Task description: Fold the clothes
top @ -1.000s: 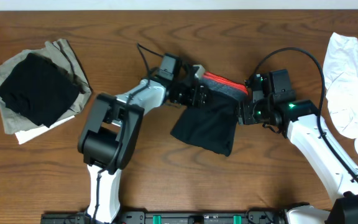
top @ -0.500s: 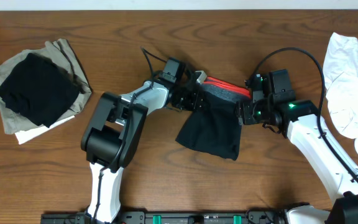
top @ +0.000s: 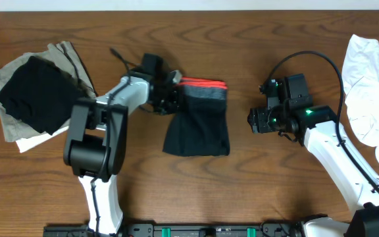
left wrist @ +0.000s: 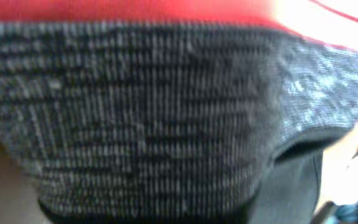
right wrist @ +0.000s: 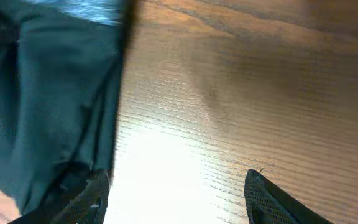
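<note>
The clothes are black leggings (top: pixel 196 125), lying folded in a compact rectangle at the table's middle. Their grey patterned waistband (top: pixel 202 93), edged in coral-red, lies at the far side. My left gripper (top: pixel 171 100) is shut on the waistband's left end. The waistband (left wrist: pixel 154 112) fills the left wrist view and hides the fingers there. My right gripper (top: pixel 254 120) stands open to the right of the leggings, apart from them. In the right wrist view the right gripper (right wrist: pixel 179 199) has bare wood between its fingertips, with the leggings' dark cloth (right wrist: pixel 42 93) at the left.
A plain black garment (top: pixel 35 92) lies on khaki and white pieces (top: pixel 68 56) at the far left. A white shirt (top: pixel 374 85) is heaped at the right edge. The right arm's cable (top: pixel 308 56) loops above it.
My left gripper shut on the waistband and pulled the leggings leftward, away from the right gripper. The right gripper stayed in place, open.
</note>
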`<state>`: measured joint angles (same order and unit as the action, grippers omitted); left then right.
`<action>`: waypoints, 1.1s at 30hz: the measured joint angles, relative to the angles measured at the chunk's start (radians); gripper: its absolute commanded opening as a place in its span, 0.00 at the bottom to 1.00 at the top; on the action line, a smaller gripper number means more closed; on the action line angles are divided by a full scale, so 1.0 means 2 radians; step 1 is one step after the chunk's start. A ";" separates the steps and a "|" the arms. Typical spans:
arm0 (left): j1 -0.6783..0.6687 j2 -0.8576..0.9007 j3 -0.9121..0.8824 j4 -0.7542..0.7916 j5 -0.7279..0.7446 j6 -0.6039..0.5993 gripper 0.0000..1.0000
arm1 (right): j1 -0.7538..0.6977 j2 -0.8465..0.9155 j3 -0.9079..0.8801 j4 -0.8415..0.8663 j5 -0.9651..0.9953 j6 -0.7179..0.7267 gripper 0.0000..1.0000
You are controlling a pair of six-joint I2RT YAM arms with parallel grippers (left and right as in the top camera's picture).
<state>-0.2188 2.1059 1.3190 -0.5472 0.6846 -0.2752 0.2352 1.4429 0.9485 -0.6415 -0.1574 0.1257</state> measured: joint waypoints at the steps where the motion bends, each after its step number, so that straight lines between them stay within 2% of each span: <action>1: 0.002 -0.002 0.002 -0.024 -0.003 -0.016 0.06 | 0.000 0.000 0.000 0.000 0.000 0.000 0.68; 3: 0.002 -0.003 0.002 -0.056 -0.006 -0.041 0.06 | 0.000 0.000 0.000 0.000 0.000 0.000 0.68; 4: 0.002 -0.003 0.002 -0.068 -0.005 -0.053 0.15 | 0.000 0.000 0.000 0.000 0.000 0.000 0.68; 6: 0.002 -0.003 0.002 -0.075 -0.004 -0.068 0.46 | 0.000 0.000 0.000 0.000 0.000 0.000 0.68; 7: 0.002 -0.004 0.003 -0.076 0.002 -0.074 0.55 | 0.000 0.000 0.000 0.000 0.000 0.000 0.68; 10: 0.000 -0.011 0.004 -0.064 0.015 -0.086 0.74 | 0.000 0.000 0.000 -0.001 0.000 0.000 0.68; 21: 0.023 -0.015 0.004 -0.013 0.019 -0.098 0.77 | 0.000 0.000 0.000 -0.005 0.000 0.000 0.68; 28: 0.023 -0.021 0.005 0.004 -0.004 -0.098 0.87 | 0.000 0.000 0.000 -0.008 0.000 0.000 0.68; 33: 0.016 -0.023 0.006 0.012 -0.021 -0.098 0.88 | 0.000 0.000 0.000 -0.008 -0.001 0.000 0.68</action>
<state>-0.1860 2.0594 1.3304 -0.5240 0.6430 -0.4709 0.2352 1.4429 0.9485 -0.6579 -0.1585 0.1257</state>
